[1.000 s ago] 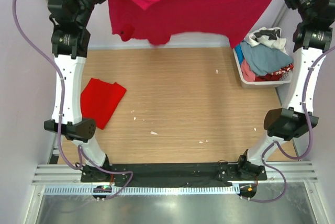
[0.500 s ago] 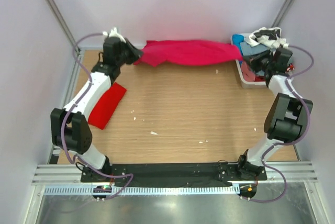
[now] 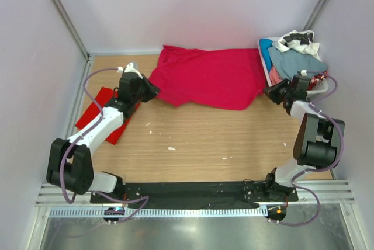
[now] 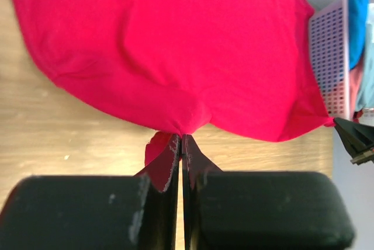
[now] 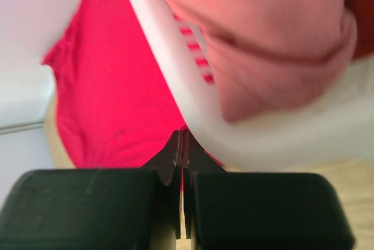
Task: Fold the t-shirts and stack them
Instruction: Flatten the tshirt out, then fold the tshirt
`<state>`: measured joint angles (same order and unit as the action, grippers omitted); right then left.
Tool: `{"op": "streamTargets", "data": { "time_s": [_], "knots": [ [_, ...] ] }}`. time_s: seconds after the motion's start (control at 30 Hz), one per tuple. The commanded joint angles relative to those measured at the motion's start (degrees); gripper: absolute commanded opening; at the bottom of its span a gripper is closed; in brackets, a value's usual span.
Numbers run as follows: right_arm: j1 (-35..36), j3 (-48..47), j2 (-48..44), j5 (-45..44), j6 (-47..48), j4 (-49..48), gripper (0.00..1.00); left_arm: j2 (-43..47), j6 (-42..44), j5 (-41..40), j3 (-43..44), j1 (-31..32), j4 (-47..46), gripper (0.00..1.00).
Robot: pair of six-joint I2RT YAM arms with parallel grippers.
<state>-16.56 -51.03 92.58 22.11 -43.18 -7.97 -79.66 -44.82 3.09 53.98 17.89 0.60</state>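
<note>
Crimson cloth covers the far side of the wooden table (image 3: 204, 139), where one of two plain t-shirts is being laid down, its near part still held up by both grippers. The crimson t-shirt (image 3: 207, 79) sits at 12 o'clock in the overhead view, its long axis running from 9 o'clock to 3 o'clock. It has a wavy near hem and a few soft wrinkles.

The second garment, a scarlet t-shirt (image 3: 95, 105), lies folded near the table's 9 o'clock edge. Its long axis tilts roughly from 1 o'clock to 7 o'clock, and it is partly hidden under the left arm, which crosses over it.

Two arms reach from the near edge, one to each end of the crimson shirt. The left gripper (image 4: 182, 139) has its fingers pressed together on a gathered tuck of the shirt's 9 o'clock edge. The cloth bunches to a point right at the tips.

The right gripper (image 5: 182, 136) is likewise pinched closed on the shirt's 3 o'clock corner, with a sliver of red showing between the fingers. It is just beside the rim of the single white laundry basket (image 4: 327, 51).

The basket stands at 2 o'clock, heaped with blue, grey, pink, white and red clothes, and the crimson shirt's right edge lies against its mesh wall.
</note>
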Motion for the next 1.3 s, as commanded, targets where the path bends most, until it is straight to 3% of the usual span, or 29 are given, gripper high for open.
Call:
{"op": "streamTargets", "data": {
  "time_s": [0.0,0.17,0.3,0.67,1.27],
  "knots": [
    [1.3,4.8,-3.4,-6.3,5.7,2.7,0.01,1.6,-2.4,-1.2,-4.8,0.1,-1.0,0.0],
    [1.3,12.1,-9.1,-8.5,6.6,3.3,0.01,5.5,-3.6,0.0,-11.0,0.9,-0.8,0.0],
    [1.3,16.3,-16.0,-10.0,6.9,5.2,0.01,13.9,-3.5,-0.5,-16.4,2.1,2.5,0.0],
    [1.3,20.4,-30.2,-20.3,9.3,20.5,0.01,33.5,-7.0,-2.4,-28.4,4.9,12.0,0.0],
    [1.3,26.5,-46.2,-27.7,4.2,30.4,0.01,54.4,-11.9,-4.3,-30.1,7.9,32.4,0.0]
  ]
}}
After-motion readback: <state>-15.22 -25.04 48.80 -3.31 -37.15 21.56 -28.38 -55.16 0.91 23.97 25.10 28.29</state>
